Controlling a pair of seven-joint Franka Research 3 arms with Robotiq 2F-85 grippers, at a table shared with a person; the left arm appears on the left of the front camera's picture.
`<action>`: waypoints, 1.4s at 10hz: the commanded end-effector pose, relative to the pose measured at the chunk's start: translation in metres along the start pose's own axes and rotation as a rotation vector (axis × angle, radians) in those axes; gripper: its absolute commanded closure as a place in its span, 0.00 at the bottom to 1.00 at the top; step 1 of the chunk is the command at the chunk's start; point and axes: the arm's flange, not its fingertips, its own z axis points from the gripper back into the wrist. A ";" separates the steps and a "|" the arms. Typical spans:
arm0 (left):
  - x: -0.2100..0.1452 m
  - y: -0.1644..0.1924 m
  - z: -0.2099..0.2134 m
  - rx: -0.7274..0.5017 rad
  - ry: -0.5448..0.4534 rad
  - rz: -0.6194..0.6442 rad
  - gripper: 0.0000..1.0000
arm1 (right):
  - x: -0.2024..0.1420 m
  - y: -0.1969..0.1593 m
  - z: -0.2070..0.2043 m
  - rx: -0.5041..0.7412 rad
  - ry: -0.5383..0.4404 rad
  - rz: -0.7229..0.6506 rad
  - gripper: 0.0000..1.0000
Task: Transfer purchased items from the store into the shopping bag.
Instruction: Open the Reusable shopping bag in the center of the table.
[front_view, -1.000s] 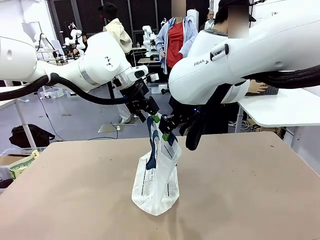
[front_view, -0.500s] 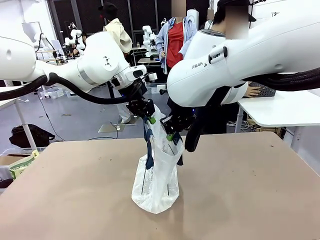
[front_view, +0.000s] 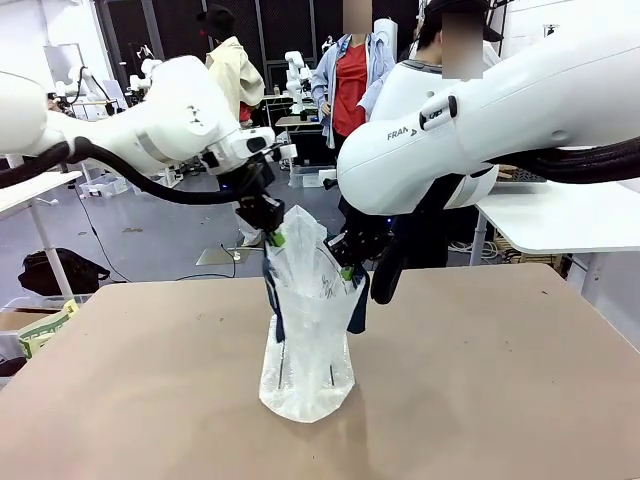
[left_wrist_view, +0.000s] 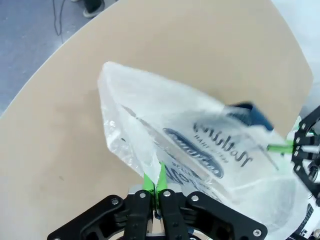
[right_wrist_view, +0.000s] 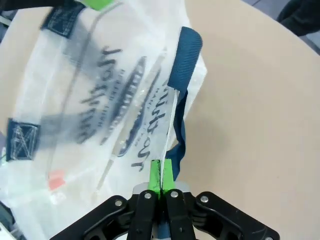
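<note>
**Front view: both grippers pinch the bag's rim and hold it upright**

Front view shows the shopping bag (front_view: 305, 340) near the middle of the surface (front_view: 500, 380), with its base resting there. It is translucent whitish plastic with navy strap handles (right_wrist_view: 184, 55). The wrist views show dark script lettering and a navy oval logo on its side.

The left gripper (front_view: 275, 238) has its jaws shut tight on a fold of the rim, with the green pads (left_wrist_view: 148, 181) meeting on thin plastic. The right gripper (front_view: 346, 270) has its jaws pressed together the same way on the opposite rim, just beside a handle.

A second ago the bag slumped, narrow and leaning, and both pairs of jaws were already closed on it. Since then the left gripper has gone up and toward the surface's left edge. The top is now pulled taller and broader.

The bag's long axis is vertical and its mouth points up. The rim stretches roughly parallel to the near edge, with its right end slightly lower.
</note>
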 end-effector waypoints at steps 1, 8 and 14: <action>-0.040 0.021 0.025 0.062 0.018 -0.014 1.00 | -0.007 -0.004 0.001 -0.054 -0.014 -0.047 1.00; -0.183 0.086 0.072 0.112 -0.145 0.151 1.00 | 0.006 0.010 -0.002 -0.113 0.027 -0.025 1.00; -0.116 0.059 0.070 0.078 -0.203 -0.058 1.00 | 0.033 0.077 -0.019 -0.060 -0.004 0.045 1.00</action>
